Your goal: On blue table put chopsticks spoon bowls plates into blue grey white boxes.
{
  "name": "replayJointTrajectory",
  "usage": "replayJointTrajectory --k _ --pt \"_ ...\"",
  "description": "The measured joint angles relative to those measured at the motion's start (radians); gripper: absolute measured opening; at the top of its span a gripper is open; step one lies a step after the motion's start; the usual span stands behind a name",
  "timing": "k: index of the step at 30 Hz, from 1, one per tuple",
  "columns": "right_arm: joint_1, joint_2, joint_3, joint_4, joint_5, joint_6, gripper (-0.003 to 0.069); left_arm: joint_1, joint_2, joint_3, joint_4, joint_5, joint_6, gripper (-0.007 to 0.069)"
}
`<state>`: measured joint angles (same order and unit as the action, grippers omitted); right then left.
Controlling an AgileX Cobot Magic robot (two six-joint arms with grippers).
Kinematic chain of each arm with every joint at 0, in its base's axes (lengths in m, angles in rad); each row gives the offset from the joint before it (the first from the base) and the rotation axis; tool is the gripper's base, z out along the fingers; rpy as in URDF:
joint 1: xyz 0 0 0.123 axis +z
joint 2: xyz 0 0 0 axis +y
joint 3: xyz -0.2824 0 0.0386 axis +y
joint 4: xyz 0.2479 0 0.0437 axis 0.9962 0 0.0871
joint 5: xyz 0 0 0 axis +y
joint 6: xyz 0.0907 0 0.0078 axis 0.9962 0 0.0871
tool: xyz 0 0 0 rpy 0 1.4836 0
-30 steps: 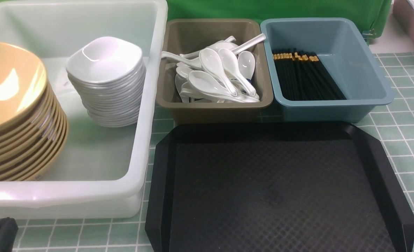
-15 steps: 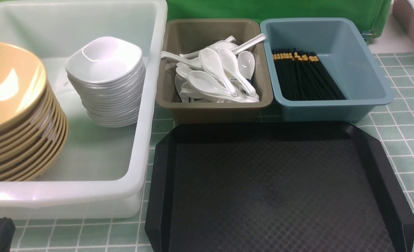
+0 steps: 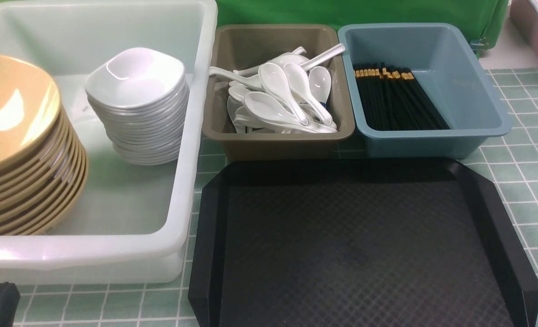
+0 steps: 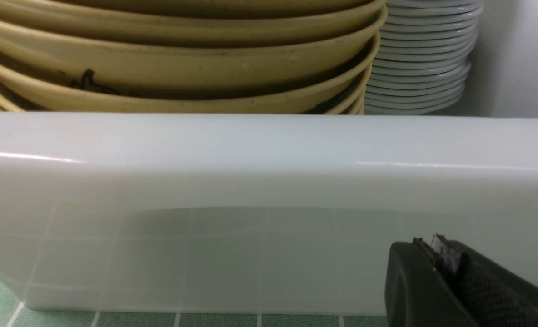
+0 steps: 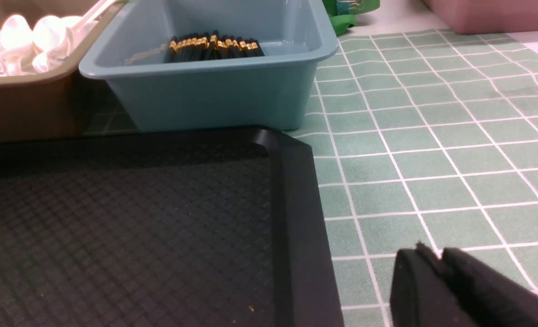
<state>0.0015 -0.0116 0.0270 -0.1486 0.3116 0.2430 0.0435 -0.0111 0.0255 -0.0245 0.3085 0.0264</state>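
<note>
Both end effectors, left (image 4: 437,254) and right (image 5: 437,256), stay closed and empty, left one slightly lower.

left claw (image 4: 437,254) seemingly closed | white box (image 4: 269,154) | bowls (image 4: 182,59) | plates (image 4: 421,59)

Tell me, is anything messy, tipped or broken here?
Nothing is broken or spilled. The yellow bowls lean in a tilted stack inside the white box, and the spoons lie jumbled in the grey box, one handle poking over its rim. The chopsticks lie neatly.
</note>
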Motion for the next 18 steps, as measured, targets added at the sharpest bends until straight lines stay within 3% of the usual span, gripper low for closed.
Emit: replayJointTrajectory --k 18 --pt "0.000 0.000 0.000 0.000 0.000 0.000 0.0123 0.000 0.000 0.000 0.000 0.000 -0.001 0.0001"
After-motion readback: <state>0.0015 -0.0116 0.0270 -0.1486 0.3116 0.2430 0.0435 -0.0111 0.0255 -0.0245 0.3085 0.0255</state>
